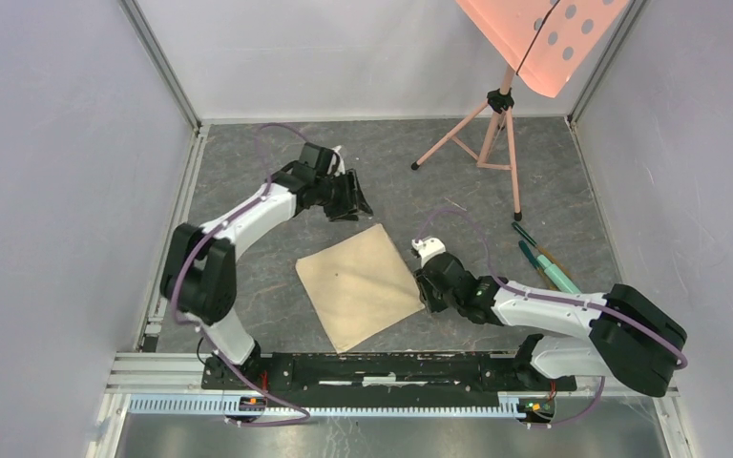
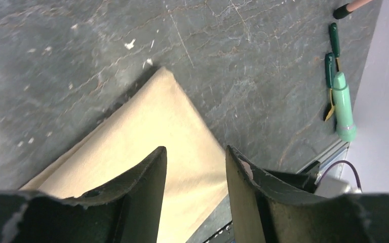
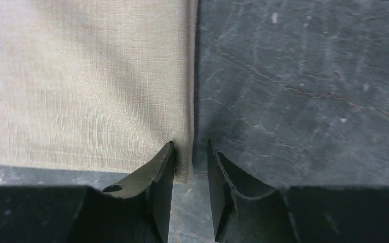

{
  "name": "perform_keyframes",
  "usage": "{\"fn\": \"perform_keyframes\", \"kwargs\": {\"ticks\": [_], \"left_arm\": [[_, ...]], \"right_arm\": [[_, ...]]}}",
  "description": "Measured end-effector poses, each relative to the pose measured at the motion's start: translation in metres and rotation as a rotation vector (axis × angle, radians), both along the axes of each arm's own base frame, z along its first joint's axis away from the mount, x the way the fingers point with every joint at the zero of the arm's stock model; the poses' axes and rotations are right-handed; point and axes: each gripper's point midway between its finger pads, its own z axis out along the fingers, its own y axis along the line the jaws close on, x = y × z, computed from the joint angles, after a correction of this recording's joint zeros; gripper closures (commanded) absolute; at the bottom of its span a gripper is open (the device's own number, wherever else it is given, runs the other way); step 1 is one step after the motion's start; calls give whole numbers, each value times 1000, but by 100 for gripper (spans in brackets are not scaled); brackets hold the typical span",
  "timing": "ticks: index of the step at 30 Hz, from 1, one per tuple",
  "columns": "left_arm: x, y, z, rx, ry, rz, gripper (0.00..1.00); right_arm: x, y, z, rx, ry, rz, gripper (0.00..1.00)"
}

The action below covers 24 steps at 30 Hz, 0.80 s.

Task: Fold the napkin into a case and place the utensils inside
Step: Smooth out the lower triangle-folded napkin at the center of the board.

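Grey surface [image 1: 391, 196] is carrying the napkin [image 1: 358, 283] flat; my right claw [image 3: 190, 147], narrowly parted, is straddling its right corner; my left claw [image 2: 195, 152], wider, is hovering farther off.

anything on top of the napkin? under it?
Nothing lies on the napkin. The right gripper straddles one edge near a corner. The utensils lie apart on the table. Underneath is covered; the cloth looks flat.
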Motion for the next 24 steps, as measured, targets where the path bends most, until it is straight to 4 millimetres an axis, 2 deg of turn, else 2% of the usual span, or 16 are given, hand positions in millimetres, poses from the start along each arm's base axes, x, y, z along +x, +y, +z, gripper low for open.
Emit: {"fn": "perform_keyframes", "kwargs": {"ticks": [3, 6, 10, 13, 18, 21, 24], "left_arm": [[-14, 18, 22, -5, -42, 24, 44], [-30, 34, 41, 0, -96, 38, 43], [-55, 52, 48, 18, -137, 54, 40], [-75, 63, 34, 33, -121, 60, 40], [-101, 70, -14, 61, -17, 44, 40], [-103, 70, -32, 74, 22, 38, 40], [-95, 67, -44, 77, 27, 39, 40]], "right_arm": [[7, -12, 0, -45, -25, -64, 64], [15, -26, 1, -112, -58, -123, 57], [24, -38, 7, -208, -88, -150, 49], [35, -38, 22, -265, -123, -141, 41], [50, -18, 47, -220, -168, -93, 39], [52, -10, 49, -184, -159, -65, 39], [59, -6, 45, -164, -154, -66, 42]]}}
